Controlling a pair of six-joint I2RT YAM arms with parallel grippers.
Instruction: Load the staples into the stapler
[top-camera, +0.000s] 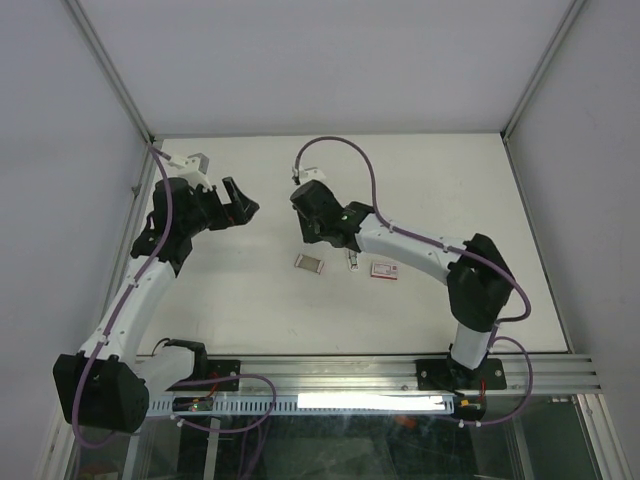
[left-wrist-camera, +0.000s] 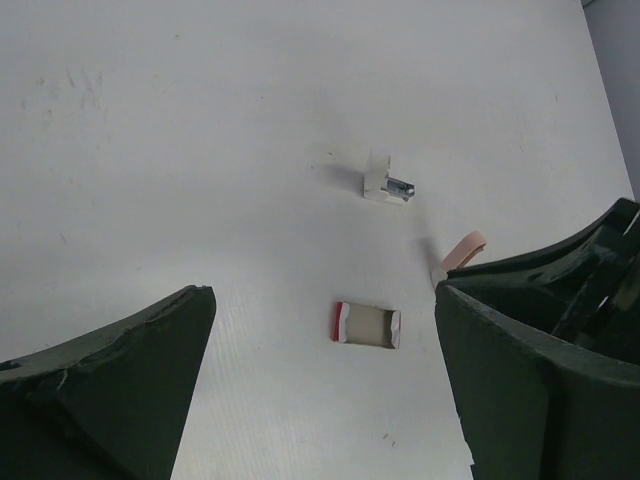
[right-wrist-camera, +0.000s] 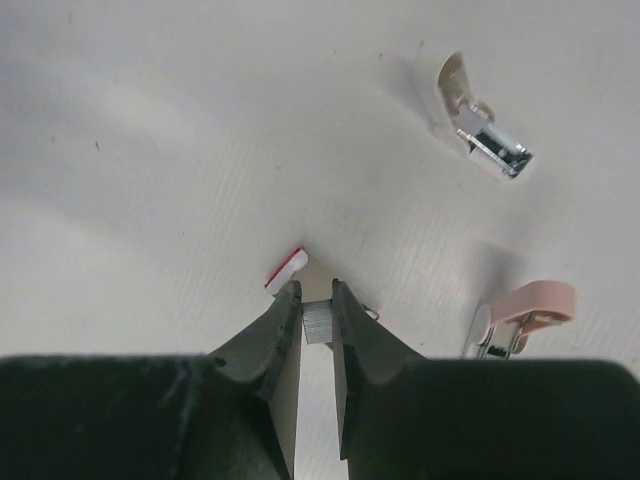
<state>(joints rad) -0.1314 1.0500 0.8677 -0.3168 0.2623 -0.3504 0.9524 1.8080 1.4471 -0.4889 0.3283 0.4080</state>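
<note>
The right end effector (right-wrist-camera: 315, 288) is pinching a grey staple strip (right-wrist-camera: 317, 322) over a red-edged box (right-wrist-camera: 285, 268). The pink stapler (right-wrist-camera: 528, 305) is lying near it on the white surface (right-wrist-camera: 150, 150). The left end effector (left-wrist-camera: 320, 295) is hanging with its fingers spread wide.

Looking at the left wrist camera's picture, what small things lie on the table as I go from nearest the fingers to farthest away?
red-and-white flat box → pink stapler, partly hidden → small white-and-silver piece
</note>
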